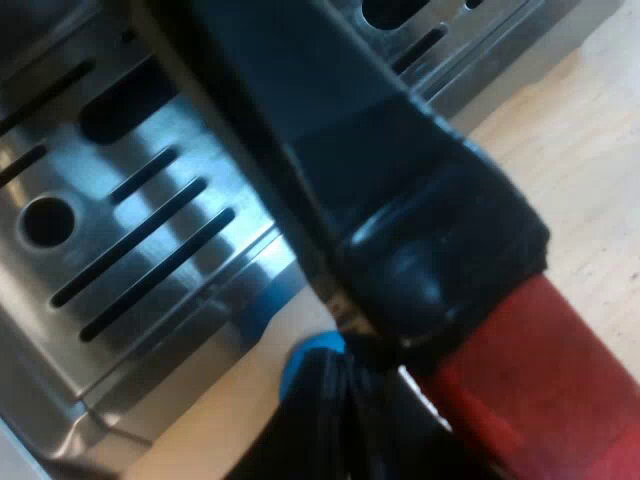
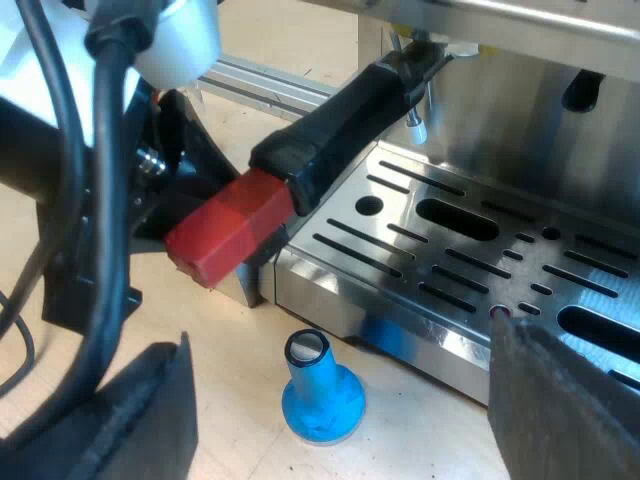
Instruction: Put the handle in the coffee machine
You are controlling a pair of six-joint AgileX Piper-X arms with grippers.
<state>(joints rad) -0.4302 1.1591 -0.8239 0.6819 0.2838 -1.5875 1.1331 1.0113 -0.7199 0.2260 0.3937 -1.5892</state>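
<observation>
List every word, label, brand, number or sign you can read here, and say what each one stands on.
None can be read. No lettering, number or sign shows on the espresso machine, its slotted drip tray, the holder's dark handle, its red end or the blue tamper.

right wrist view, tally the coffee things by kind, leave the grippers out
espresso machine: 1
metal holder with red-ended handle: 1
blue tamper: 1
total: 3
</observation>
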